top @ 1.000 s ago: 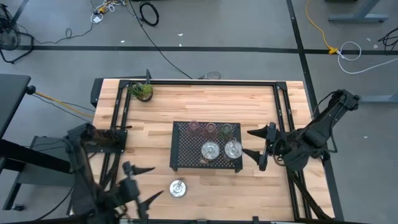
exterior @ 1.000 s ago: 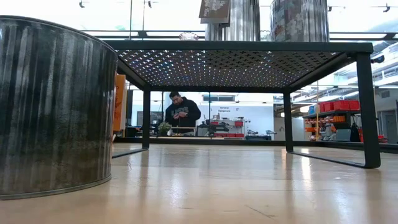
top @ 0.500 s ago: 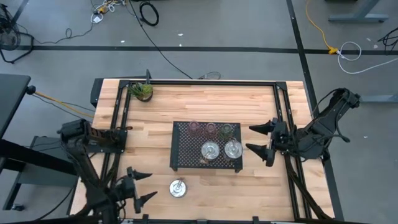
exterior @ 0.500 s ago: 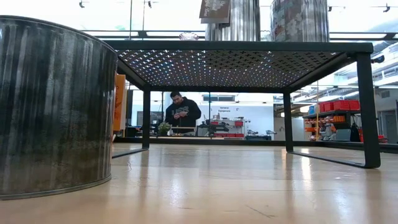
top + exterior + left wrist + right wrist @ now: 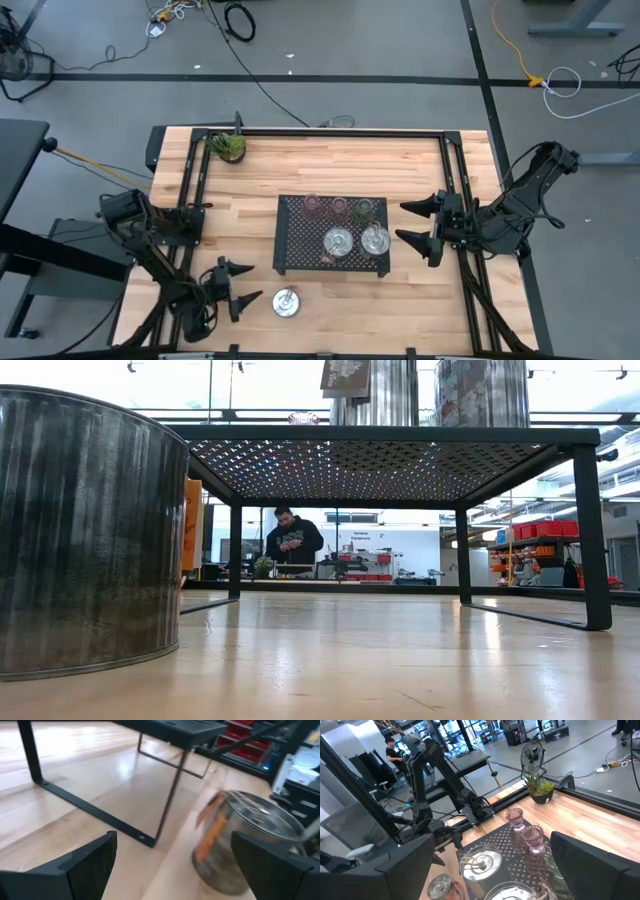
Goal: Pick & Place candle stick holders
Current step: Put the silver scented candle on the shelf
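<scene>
So my left gripper (image 5: 243, 284) has its fingers spread, empty, right beside the lone silver tin (image 5: 287, 302) on the table (image 5: 250, 180). Right gripper (image 5: 412, 222) waits, also spread, by the tray (image 5: 300, 250) holding the others. Next: close in, pinch it.

L gripper (image 5: 243, 285) open, low; R gripper (image 5: 413, 220) open, idle.

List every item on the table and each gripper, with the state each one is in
Two pink glass holders: upright on tray.
Green glass holder: upright on tray.
Two silver tins: on black tray.
Third silver tin: on table, off tray.
Potted plant: upright, back left corner.
Left gripper: open, beside third tin.
Right gripper: open, empty, right of tray.
</scene>
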